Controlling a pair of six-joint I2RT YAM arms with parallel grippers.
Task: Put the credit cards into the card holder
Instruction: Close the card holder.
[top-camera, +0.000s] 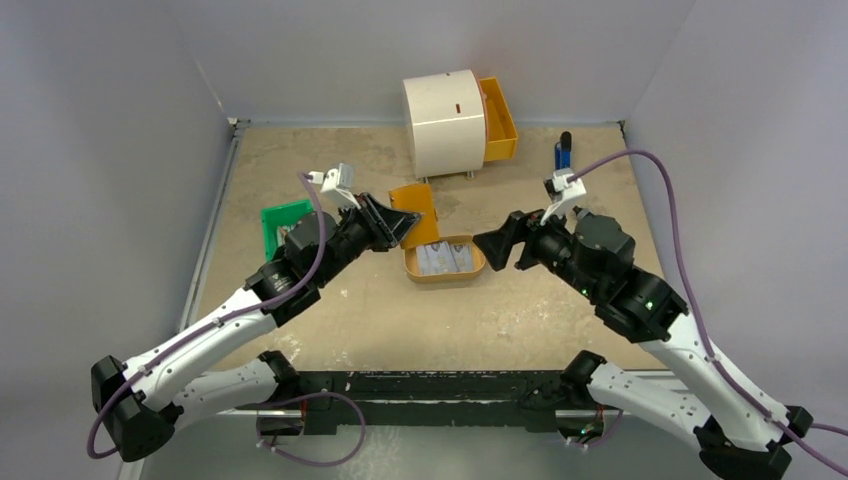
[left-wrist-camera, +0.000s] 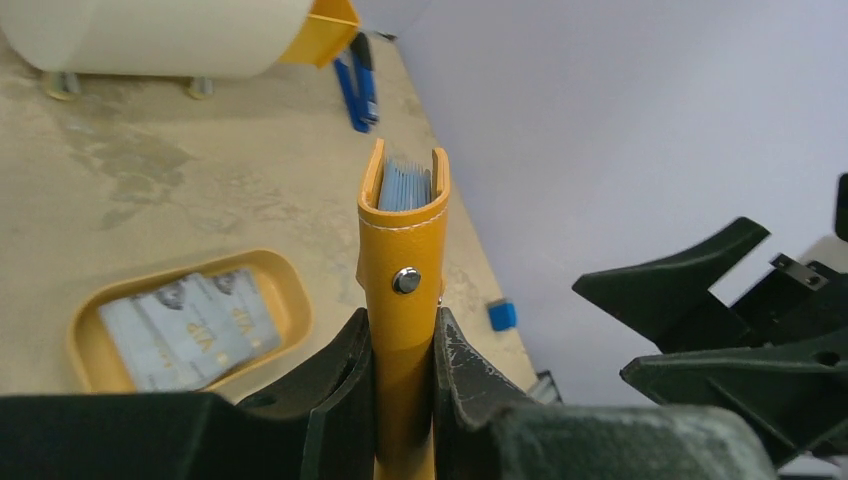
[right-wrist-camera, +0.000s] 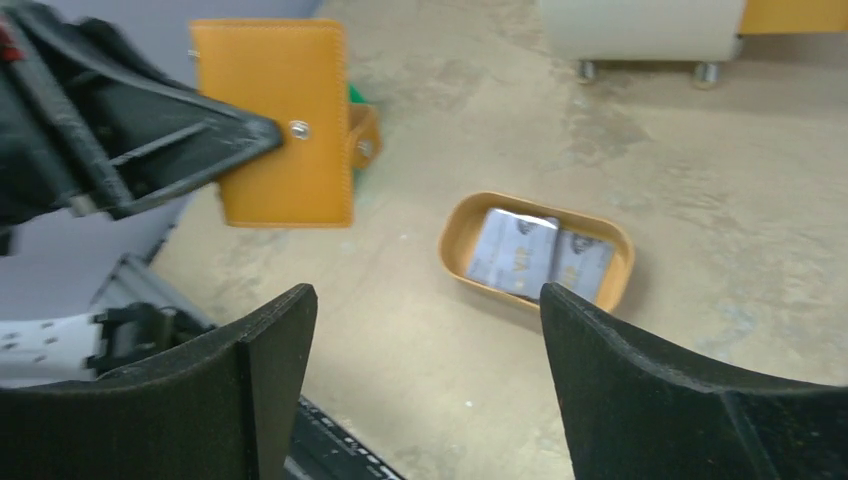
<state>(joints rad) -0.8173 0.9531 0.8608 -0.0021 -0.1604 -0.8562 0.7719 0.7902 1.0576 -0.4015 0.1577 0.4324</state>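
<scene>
A few pale grey-blue credit cards (top-camera: 447, 258) are seen lying flat in a tan oval tray (top-camera: 445, 279) near the middle of the table (top-camera: 400, 320). More pale card edges are visible inside the open end of the orange card holder (top-camera: 422, 212), which is raised off the table just beside the tray's far left end. The card holder is clamped below its snap button between the fingers of the left hand (top-camera: 395, 225), with the open end turned away from that hand. The right hand (top-camera: 497, 245) is held to the right of the tray, spread wide with nothing between its fingers, apart from the holder. Behind the tray a white drum-shaped cabinet (top-camera: 445, 122) with an orange drawer (top-camera: 498, 118) pulled out is placed. A green bin (top-camera: 283, 220) is seen at the left and a blue tool (top-camera: 564, 152) at the far right.
</scene>
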